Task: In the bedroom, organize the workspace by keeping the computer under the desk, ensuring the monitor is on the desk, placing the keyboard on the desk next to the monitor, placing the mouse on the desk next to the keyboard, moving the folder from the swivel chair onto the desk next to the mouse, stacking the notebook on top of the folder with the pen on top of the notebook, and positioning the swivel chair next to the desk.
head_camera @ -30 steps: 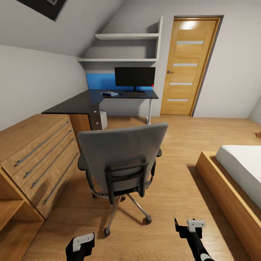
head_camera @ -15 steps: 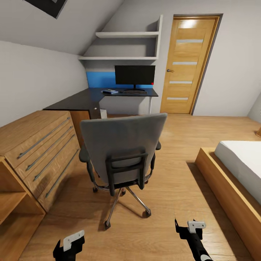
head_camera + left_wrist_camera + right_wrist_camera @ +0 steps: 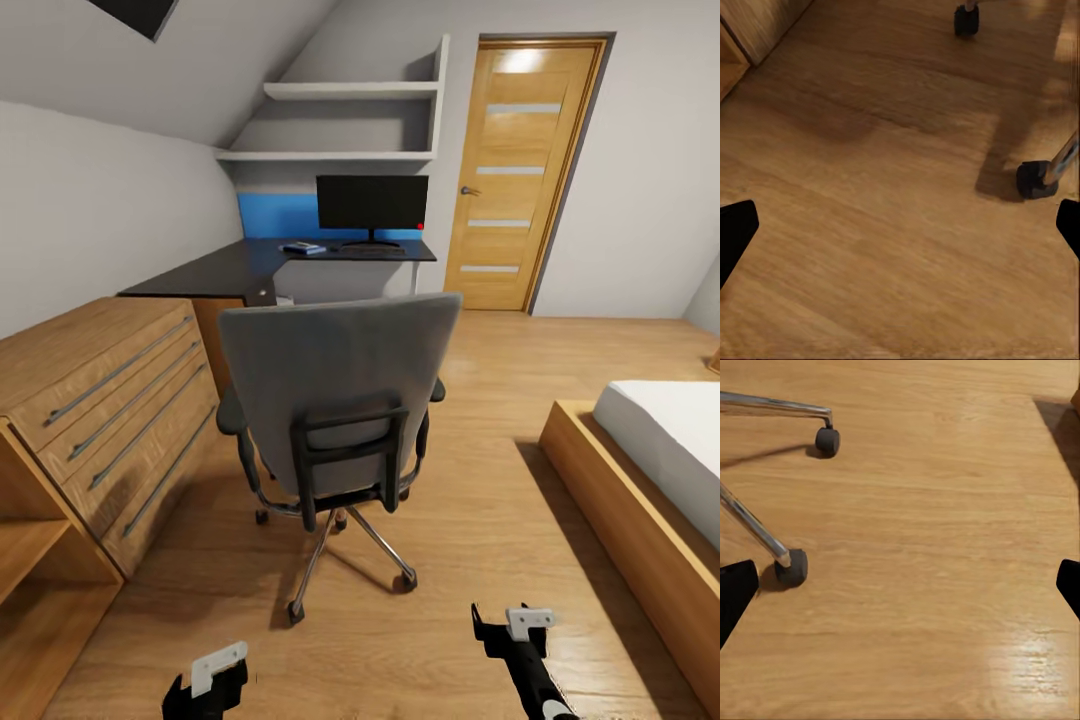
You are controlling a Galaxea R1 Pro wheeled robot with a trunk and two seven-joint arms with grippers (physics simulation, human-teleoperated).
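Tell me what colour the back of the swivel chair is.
Grey, with a black frame bracket; the swivel chair shows best in the head view.

Grey chair (image 3: 335, 385) with black armrests and a silvery star base. Matte black tabletop (image 3: 230, 268); black monitor (image 3: 372, 203) with a red dot; blue wall panel (image 3: 275, 215). Light wood plank floor (image 3: 470, 520), honey-wood door (image 3: 515, 170), white shelves (image 3: 340, 92), grey walls.

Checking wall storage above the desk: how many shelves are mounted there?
2: an upper shelf and a lower shelf, stacked on the wall above the monitor beside the door.
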